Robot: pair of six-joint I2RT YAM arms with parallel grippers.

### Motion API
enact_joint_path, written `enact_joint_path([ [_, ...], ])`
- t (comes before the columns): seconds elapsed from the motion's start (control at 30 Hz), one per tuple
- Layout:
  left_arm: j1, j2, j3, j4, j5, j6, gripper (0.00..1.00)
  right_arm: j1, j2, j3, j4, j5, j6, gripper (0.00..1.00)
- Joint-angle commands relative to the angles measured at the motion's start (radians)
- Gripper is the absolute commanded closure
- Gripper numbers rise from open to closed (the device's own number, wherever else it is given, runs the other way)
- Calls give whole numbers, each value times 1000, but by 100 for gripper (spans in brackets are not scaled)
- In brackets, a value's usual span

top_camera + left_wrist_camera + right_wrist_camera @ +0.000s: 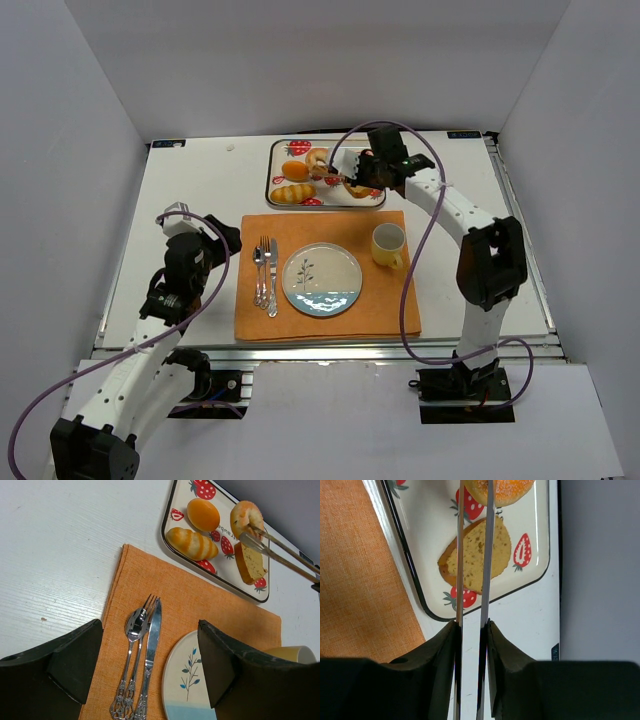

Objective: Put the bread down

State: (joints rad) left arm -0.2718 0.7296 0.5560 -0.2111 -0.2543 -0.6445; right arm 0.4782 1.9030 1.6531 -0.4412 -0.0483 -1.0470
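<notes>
Sugared donut (512, 490) at the tips of the tongs (487, 555), ahead of right pincer (471, 627).

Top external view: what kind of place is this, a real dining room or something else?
Probably a robot test cell staged as a dining table. Plain white walls box in the table, the left arm and right arm stand at its near edge, and a plate sits on an orange placemat.

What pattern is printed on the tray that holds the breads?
Red strawberries on a white tray with a dark rim, clearest in the left wrist view.
</notes>
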Motion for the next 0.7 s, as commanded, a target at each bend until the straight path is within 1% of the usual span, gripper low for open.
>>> enact_joint_path([
  [0.0, 3, -7, 13, 7, -5, 3, 14, -3, -91, -12, 49, -56, 33, 95],
  [0.07, 3, -12, 13, 4, -8, 3, 14, -3, -117, -38, 27, -90, 35, 95],
  [0.17, 3, -19, 10, -1, -13, 3, 15, -1, -208, -120, -51, -211, 13, 96],
  [0.2, 3, -25, 10, -4, -16, 3, 14, -1, -269, -150, -80, -288, -29, 96],
  [0.23, 5, -25, 7, -4, -16, 3, 14, -1, -301, -182, -127, -321, -50, 96],
  [0.27, 5, -29, 5, -4, -16, 2, 14, -1, -370, -250, -142, -356, -73, 96],
  [0.3, 5, -32, 4, -4, -16, 2, 14, 0, -402, -281, -160, -404, -80, 96],
  [0.47, 5, -24, -7, 15, -7, -3, 14, 37, -566, -455, -267, -432, -93, 94],
  [0.57, 5, -9, -7, 29, 4, -3, 14, 62, -628, -518, -277, -420, -90, 91],
  [0.67, 5, 11, -2, 39, 15, 3, 14, 86, -648, -573, -287, -398, -91, 87],
])
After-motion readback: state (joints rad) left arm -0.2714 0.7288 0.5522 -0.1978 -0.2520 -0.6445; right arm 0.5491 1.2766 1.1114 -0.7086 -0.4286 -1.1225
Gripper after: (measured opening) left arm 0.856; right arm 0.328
